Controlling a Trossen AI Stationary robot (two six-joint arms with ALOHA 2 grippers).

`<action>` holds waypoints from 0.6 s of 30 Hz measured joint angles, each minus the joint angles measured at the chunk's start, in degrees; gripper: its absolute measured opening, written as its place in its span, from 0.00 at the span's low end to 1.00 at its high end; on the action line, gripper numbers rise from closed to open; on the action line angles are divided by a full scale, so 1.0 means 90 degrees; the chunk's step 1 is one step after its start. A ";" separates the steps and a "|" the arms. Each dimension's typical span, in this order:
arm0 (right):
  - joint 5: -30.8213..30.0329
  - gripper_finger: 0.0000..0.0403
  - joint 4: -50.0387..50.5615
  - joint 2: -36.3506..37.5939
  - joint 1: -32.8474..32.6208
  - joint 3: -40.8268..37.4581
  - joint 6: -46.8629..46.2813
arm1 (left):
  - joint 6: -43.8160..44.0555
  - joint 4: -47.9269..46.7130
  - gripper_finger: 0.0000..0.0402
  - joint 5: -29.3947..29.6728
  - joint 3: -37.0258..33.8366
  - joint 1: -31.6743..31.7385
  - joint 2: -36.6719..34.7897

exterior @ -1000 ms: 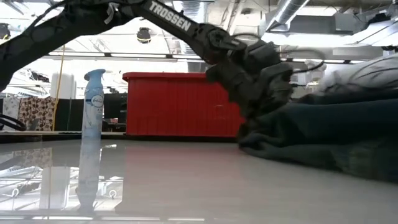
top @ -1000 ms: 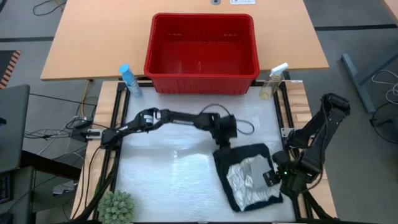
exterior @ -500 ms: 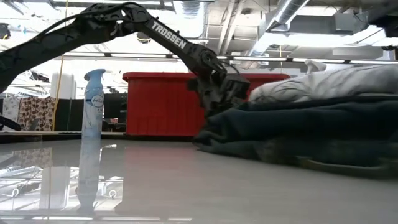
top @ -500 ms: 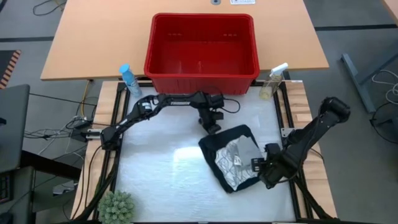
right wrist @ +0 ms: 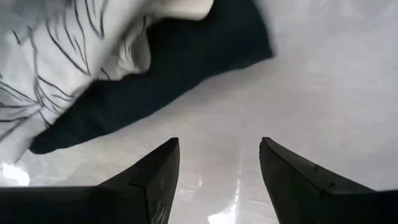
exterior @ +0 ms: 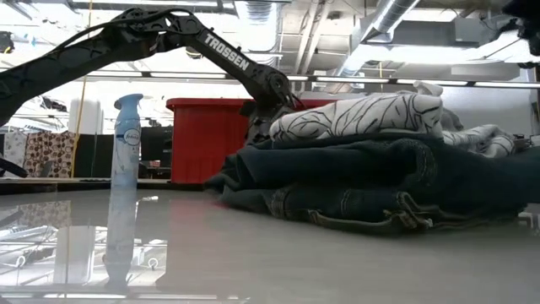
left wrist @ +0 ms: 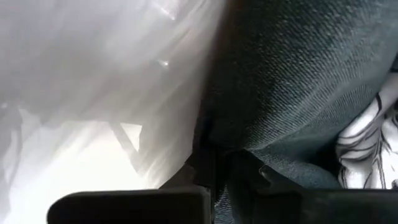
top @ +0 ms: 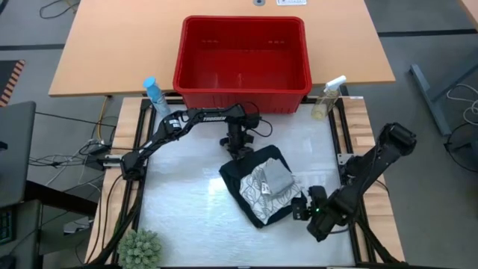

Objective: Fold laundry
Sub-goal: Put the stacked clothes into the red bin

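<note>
High view shows the left hand [top: 240, 152] pinching the jeans [top: 237, 181] at frame center, likely to drag the folded stack, while the right hand [top: 301, 209] moves, spread at lower right.

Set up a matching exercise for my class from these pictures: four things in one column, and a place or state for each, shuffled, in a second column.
Column one:
1. jeans
2. leaf-print cloth
3. left end effector
4. right end effector

Column two:
A. open, beside the pile, holding nothing
B. bottom of the pile, on the table
C. shut on the denim edge
D. lying on top of the denim

Pairs: 1-B, 2-D, 3-C, 4-A
</note>
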State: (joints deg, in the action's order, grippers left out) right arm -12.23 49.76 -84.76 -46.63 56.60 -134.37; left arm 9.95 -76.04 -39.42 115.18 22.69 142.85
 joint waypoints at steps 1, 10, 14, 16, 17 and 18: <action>-0.0065 0.61 -0.0145 -0.0130 0.0004 0.0000 0.0001 | 0.0123 0.0016 0.01 -0.0001 0.0001 -0.0015 0.0000; -0.0952 0.61 -0.0991 -0.1142 0.0300 0.0000 0.0158 | 0.0423 0.0109 0.02 -0.0354 -0.0002 -0.0186 0.0015; -0.0958 0.61 -0.0445 -0.1324 0.0733 -0.0103 0.0334 | 0.0450 -0.0101 0.02 -0.0450 -0.0002 -0.0192 0.0017; -0.0963 0.61 -0.0234 -0.1329 0.1097 -0.0256 0.0600 | 0.0278 -0.0429 0.02 -0.0480 -0.0002 -0.0187 0.0003; -0.0998 0.61 -0.0224 -0.1294 0.1307 -0.0339 0.0845 | 0.0166 -0.0609 0.02 -0.0432 -0.0002 -0.0168 -0.0008; -0.1030 0.61 -0.0241 -0.1253 0.1520 -0.0426 0.1143 | 0.0065 -0.0791 0.02 -0.0353 -0.0002 -0.0151 -0.0028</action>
State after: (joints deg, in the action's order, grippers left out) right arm -21.50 47.59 -96.04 -32.95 52.76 -124.07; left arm 10.53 -83.16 -42.59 115.15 21.33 142.59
